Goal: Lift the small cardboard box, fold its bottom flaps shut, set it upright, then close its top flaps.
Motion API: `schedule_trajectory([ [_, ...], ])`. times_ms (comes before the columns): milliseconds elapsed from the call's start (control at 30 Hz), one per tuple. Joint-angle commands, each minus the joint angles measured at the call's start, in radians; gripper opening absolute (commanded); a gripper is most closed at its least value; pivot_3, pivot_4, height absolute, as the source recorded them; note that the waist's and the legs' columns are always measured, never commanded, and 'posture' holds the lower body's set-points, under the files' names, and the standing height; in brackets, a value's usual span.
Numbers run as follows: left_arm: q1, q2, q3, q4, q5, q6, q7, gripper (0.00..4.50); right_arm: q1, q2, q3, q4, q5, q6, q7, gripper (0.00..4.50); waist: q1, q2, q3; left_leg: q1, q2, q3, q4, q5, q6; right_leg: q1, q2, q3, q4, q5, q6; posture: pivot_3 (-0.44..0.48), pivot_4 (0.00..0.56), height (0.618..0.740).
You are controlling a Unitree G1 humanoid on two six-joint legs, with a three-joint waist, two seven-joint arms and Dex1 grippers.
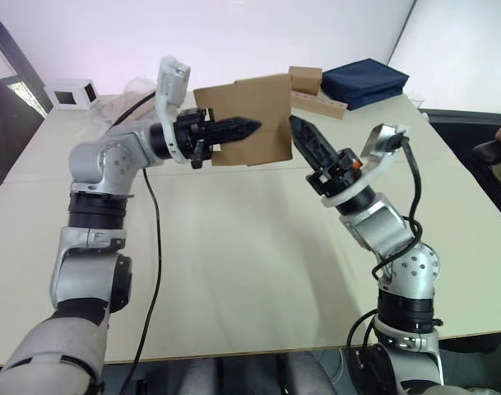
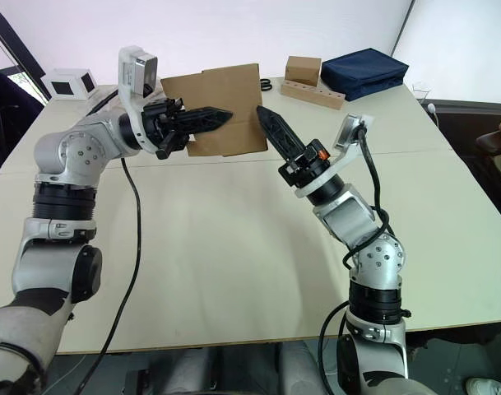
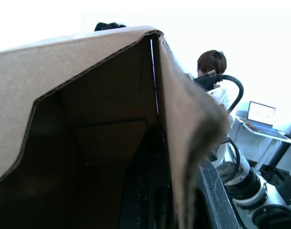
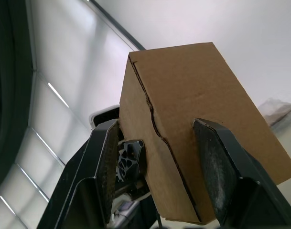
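The desk (image 1: 234,271) runs bare and pale nearest the head camera, and above its far half the small cardboard box (image 1: 254,115) hangs in the air. The left end effector (image 1: 246,129) is clamped on the box's wall, one black finger lying across the outer face. The right end effector (image 1: 298,127) points up at the box's right edge, touching or just beside it. Behind stand a white box (image 1: 71,94), a brown box on a cardboard strip (image 1: 316,92) and a dark blue bag (image 1: 365,81).

In the left wrist view the box's open end gapes, its flap (image 3: 64,67) spread outward, a dark finger inside against the wall (a person sits beyond).

In the right wrist view the right fingers (image 4: 226,171) stand apart, straddling the box's seamed end.

Lifting is done; I judge the flap folding is under way, with uprighting and top closing left.
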Motion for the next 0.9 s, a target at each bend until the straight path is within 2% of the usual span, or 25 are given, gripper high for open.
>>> schedule_trajectory([
  [33, -0.006, -0.010, 0.004, -0.031, 0.001, -0.017, -0.001, 0.00, -0.013, 0.008, 0.062, -0.069, -0.005, 0.024, 0.009, 2.53, 0.000, 0.000, 0.000, 0.000, 0.000, 0.000, 0.000, 0.000, 0.000, 0.000, 0.000, 0.000, 0.000, 0.000, 0.000, 0.000, 0.150, 0.740],
  [200, -0.002, -0.008, 0.000, -0.027, 0.012, -0.020, 0.000, 0.00, -0.002, -0.007, 0.078, -0.082, -0.055, 0.030, 0.013, 2.53, 0.000, 0.000, 0.000, 0.000, 0.000, 0.000, 0.000, 0.000, 0.000, 0.000, 0.000, 0.000, 0.000, 0.000, 0.000, 0.000, 0.150, 0.740],
  [667, 0.029, 0.027, 0.017, -0.081, 0.010, 0.011, 0.015, 0.00, 0.039, -0.177, -0.034, -0.102, -0.012, 0.062, 0.016, 2.53, 0.002, 0.000, 0.000, 0.000, 0.000, 0.000, 0.000, -0.001, 0.001, 0.000, 0.000, 0.000, 0.000, 0.000, 0.000, 0.000, 0.150, 0.740],
  [833, 0.038, 0.045, 0.017, -0.110, -0.003, 0.040, 0.007, 0.00, 0.040, -0.193, -0.056, -0.072, -0.018, 0.045, 0.021, 2.53, 0.002, 0.000, 0.000, 0.000, 0.000, 0.000, 0.000, -0.001, 0.002, 0.000, 0.000, 0.000, 0.000, 0.000, 0.000, 0.000, 0.150, 0.740],
  [867, 0.041, 0.049, 0.016, -0.116, -0.005, 0.045, 0.005, 0.00, 0.036, -0.186, -0.064, -0.062, -0.017, 0.033, 0.020, 1.98, 0.002, 0.000, 0.000, 0.000, 0.000, 0.000, 0.000, -0.001, 0.002, 0.000, 0.000, 0.000, 0.000, 0.000, 0.000, 0.000, 0.150, 0.740],
  [900, 0.042, 0.051, 0.016, -0.120, -0.007, 0.050, 0.004, 0.00, 0.033, -0.181, -0.069, -0.054, -0.018, 0.025, 0.022, 1.81, 0.003, 0.000, 0.000, 0.000, 0.000, 0.000, 0.000, -0.001, 0.002, 0.000, 0.000, 0.000, 0.000, 0.000, 0.000, 0.000, 0.150, 0.740],
])
